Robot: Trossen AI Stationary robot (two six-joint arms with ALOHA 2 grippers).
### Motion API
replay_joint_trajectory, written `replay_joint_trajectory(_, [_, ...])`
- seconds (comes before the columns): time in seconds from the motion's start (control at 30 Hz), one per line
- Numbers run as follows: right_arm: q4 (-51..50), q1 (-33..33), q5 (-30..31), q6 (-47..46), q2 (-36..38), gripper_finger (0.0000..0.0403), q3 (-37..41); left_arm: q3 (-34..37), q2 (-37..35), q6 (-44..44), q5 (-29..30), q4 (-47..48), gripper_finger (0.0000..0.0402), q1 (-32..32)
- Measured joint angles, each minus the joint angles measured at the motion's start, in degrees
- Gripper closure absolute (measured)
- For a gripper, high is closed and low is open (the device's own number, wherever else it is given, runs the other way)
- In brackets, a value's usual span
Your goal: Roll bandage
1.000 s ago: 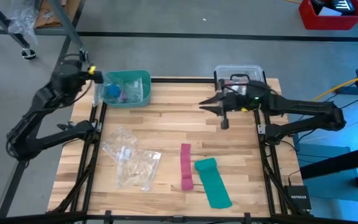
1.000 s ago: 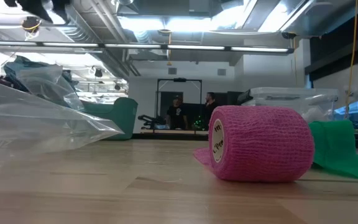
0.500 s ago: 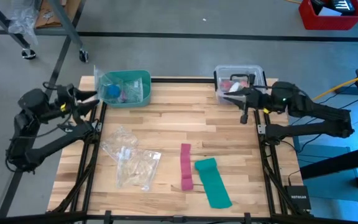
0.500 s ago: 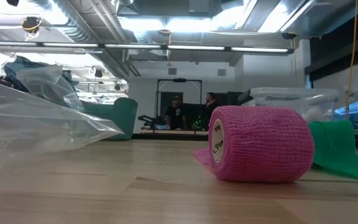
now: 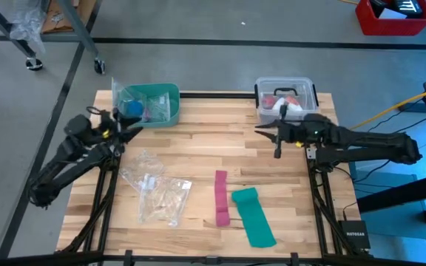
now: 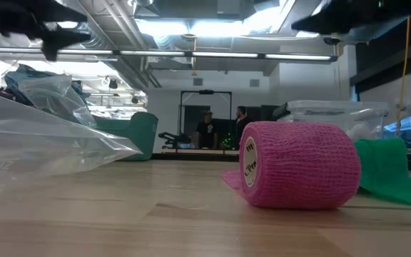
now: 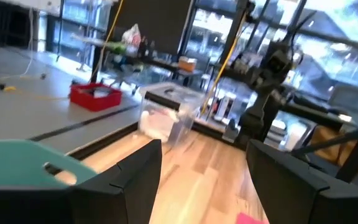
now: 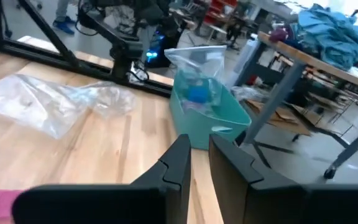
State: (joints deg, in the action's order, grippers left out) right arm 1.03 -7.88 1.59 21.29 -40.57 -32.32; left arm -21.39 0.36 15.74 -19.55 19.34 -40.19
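Looks done: bandage (image 5: 134,109) rolled up on the table, left pincer (image 5: 129,127) apart, right pincer (image 5: 266,134) nearly together, both empty.

Setting: we log this as a robotics lab or workshop. Evidence we see: a wooden bench (image 5: 198,151) on a black metal frame, standing on a grey concrete floor (image 5: 220,63); exposed ceiling ducts and strip lights (image 6: 191,28); a red parts bin (image 5: 394,16); two people (image 6: 220,128) standing by a far doorway; cluttered worktables (image 8: 316,59) behind.
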Motion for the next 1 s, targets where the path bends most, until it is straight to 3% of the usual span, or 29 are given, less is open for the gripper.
replay_joint_trajectory(0.2, [9.7,0.0,1.3,-6.0,0.0,0.0341,10.2,11.5,0.0,1.9,-0.2,-20.2,0.0176,2.5])
replay_joint_trajectory(0.33, [12.9,0.0,3.9,-7.8,0.0,0.0341,14.7,15.8,0.1,0.3,0.1,-24.9,0.0176,4.2])
replay_joint_trajectory(0.57, [14.3,0.0,9.6,-7.4,0.0,0.0341,17.9,20.9,0.2,0.4,6.8,-27.2,0.0176,7.4])
replay_joint_trajectory(0.8, [11.0,0.0,12.7,-6.0,0.0,0.0341,18.3,20.9,0.3,-5.3,16.5,-25.9,0.0176,10.6])
replay_joint_trajectory(1.0, [8.0,0.0,14.5,-6.0,-0.1,0.0341,18.3,20.9,0.3,-4.4,17.4,-21.4,0.0176,11.2])
